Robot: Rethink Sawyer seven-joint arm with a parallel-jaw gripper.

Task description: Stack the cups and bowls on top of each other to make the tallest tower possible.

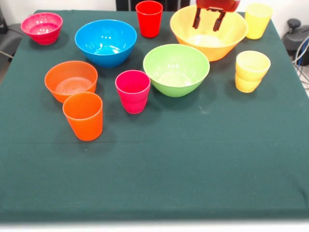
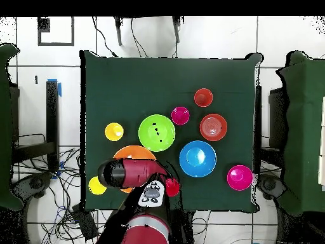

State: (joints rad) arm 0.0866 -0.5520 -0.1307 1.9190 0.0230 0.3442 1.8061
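Observation:
My gripper (image 1: 208,21) hangs open and empty over the big yellow bowl (image 1: 208,34), at the table's far side. The green bowl (image 1: 176,69) stands just in front of it and the blue bowl (image 1: 105,41) to the left. An orange bowl (image 1: 71,79) and a magenta bowl (image 1: 41,26) sit further left. The cups stand upright and apart: red (image 1: 149,18), magenta (image 1: 133,91), orange (image 1: 83,116), and two yellow ones (image 1: 258,20) (image 1: 251,71). No tower shows. Overhead, the arm (image 2: 130,173) covers part of the yellow bowl (image 2: 133,152) and hides the gripper.
The dark green cloth (image 1: 193,164) covers the whole table, and its near half is open. Cables and chair parts lie beyond the table's right edge (image 1: 297,41). Overhead, the table's sides are flanked by dark chairs (image 2: 13,127).

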